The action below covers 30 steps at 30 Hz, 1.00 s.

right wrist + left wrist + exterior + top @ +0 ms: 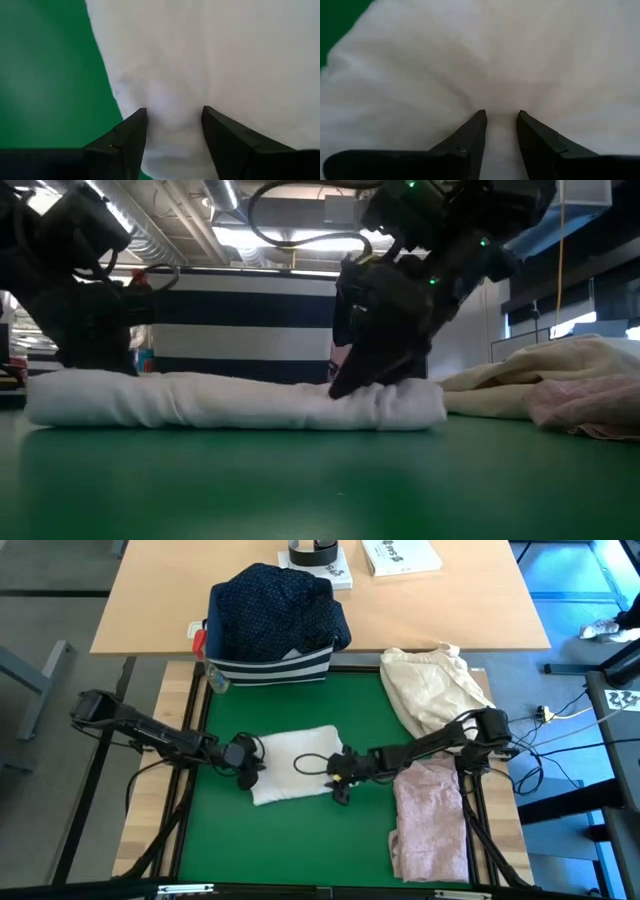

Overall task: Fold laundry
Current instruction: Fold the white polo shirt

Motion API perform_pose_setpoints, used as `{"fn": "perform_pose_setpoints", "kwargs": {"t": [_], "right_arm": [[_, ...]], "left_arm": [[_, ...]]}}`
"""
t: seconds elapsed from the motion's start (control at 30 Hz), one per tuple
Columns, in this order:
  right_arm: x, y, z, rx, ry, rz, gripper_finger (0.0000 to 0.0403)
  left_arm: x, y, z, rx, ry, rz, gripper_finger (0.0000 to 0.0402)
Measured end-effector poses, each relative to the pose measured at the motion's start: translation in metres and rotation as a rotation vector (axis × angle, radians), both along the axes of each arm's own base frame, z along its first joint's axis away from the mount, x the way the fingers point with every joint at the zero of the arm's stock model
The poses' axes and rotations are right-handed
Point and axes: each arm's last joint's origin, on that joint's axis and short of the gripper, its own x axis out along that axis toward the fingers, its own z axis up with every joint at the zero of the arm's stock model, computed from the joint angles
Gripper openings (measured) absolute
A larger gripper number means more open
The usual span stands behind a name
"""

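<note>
risk: folded white cotton shirt [296, 764], frame centre, under left gripper [246, 768] and right gripper [340, 780]; uneven pull unravels fold.

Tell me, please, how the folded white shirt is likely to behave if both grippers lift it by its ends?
The white shirt is soft cloth, so its middle would probably sag. The left gripper and right gripper would each pinch only a small bunch of fabric, so the folds may fall open. It looks light.
</note>
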Motion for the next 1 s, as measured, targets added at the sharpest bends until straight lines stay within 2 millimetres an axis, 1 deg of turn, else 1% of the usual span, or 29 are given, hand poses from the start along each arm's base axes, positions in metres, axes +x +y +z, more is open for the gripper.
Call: {"fn": "perform_pose_setpoints", "kwargs": {"t": [0.07,0.17,0.23,0.3,0.37,0.43,0.53,0.63,0.77,0.9,1.0], "right_arm": [[-0.004,0.007,0.001,0.023,0.029,0.028,0.0193],[-0.011,0.015,0.013,0.064,0.034,0.055,0.0193],[-0.017,0.016,0.03,0.094,0.012,0.05,0.0193],[-0.024,0.015,0.051,0.137,-0.027,0.027,0.0193],[-0.031,0.013,0.071,0.194,-0.057,-0.001,0.0193],[-0.036,0.011,0.083,0.259,-0.079,-0.041,0.0193],[-0.04,0.011,0.094,0.372,-0.092,-0.127,0.0194],[-0.041,0.014,0.093,0.494,-0.047,-0.227,0.0206],[-0.041,0.036,0.086,0.627,0.007,-0.306,0.0241],[-0.041,0.065,0.071,0.736,0.058,-0.401,0.0267],[-0.038,0.079,0.052,0.771,0.097,-0.496,0.0275]], "left_arm": [[0.001,-0.004,0.001,-0.092,-0.021,-0.032,0.011],[0.009,-0.013,0.013,-0.21,-0.07,-0.143,0.011],[0.019,-0.017,0.031,-0.278,-0.128,-0.214,0.011],[0.027,-0.021,0.051,-0.316,-0.195,-0.278,0.011],[0.031,-0.022,0.066,-0.314,-0.218,-0.321,0.011],[0.033,-0.022,0.079,-0.279,-0.232,-0.347,0.011],[0.037,-0.017,0.095,-0.208,-0.244,-0.36,0.011],[0.04,-0.008,0.102,-0.158,-0.237,-0.323,0.011],[0.042,0.007,0.105,-0.107,-0.248,-0.268,0.0114],[0.045,0.024,0.096,0.029,-0.182,-0.173,0.0137],[0.046,0.036,0.084,0.134,-0.071,-0.11,0.0151]]}}
